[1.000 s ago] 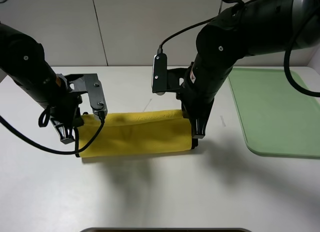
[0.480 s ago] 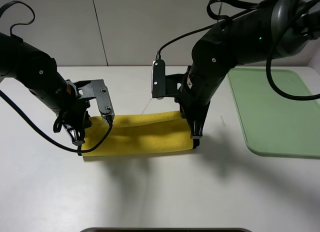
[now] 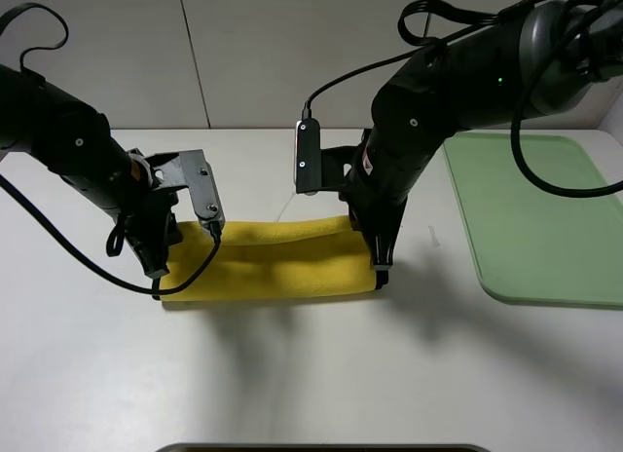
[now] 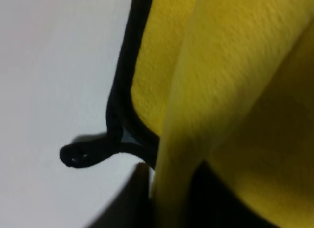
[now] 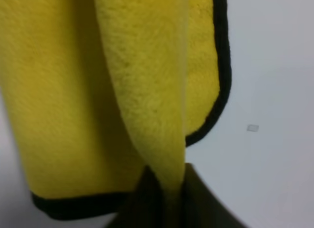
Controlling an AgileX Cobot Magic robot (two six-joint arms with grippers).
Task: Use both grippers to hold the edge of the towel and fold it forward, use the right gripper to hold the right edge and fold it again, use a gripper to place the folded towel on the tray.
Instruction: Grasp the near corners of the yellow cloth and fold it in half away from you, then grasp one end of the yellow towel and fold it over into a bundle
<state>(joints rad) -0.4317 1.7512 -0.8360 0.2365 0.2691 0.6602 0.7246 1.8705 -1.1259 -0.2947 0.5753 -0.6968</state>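
**Scene.** The white table (image 3: 292, 374) carries the pale green tray (image 3: 531, 218) on the right side, with nothing on it. The yellow towel (image 3: 282, 267) lies well apart from the tray, nearer the middle of the table. It is doubled over into a long strip running left to right.

**Step in hand.** In my judgement the first fold, the two-gripper one, is at its close. The cloth is already laid double and both arms are low at its ends. The second fold and the transfer to the tray are not yet done.

**Next move.** Both ends must be let go. The right arm must then take the right edge and carry it across towards the left end (the left arm should clear the strip first).

**End effectors.**
- The left gripper (image 3: 156, 269) is at the left end of the strip, down by the table. The left wrist view shows a ridge of yellow cloth running between its dark fingers (image 4: 122, 203), so it is clamped on the towel. How firmly cannot be told.
- The right gripper (image 3: 380, 273) is at the right end. The right wrist view shows a fold of cloth narrowing into the gap between its fingers (image 5: 208, 206), so it is likewise grasping the towel.

**Minor items.**
- The black trim (image 5: 223, 66) rounds the corner just beside the right grip.
- The small black loop (image 4: 78, 156) lies flat on the table beside the left grip.
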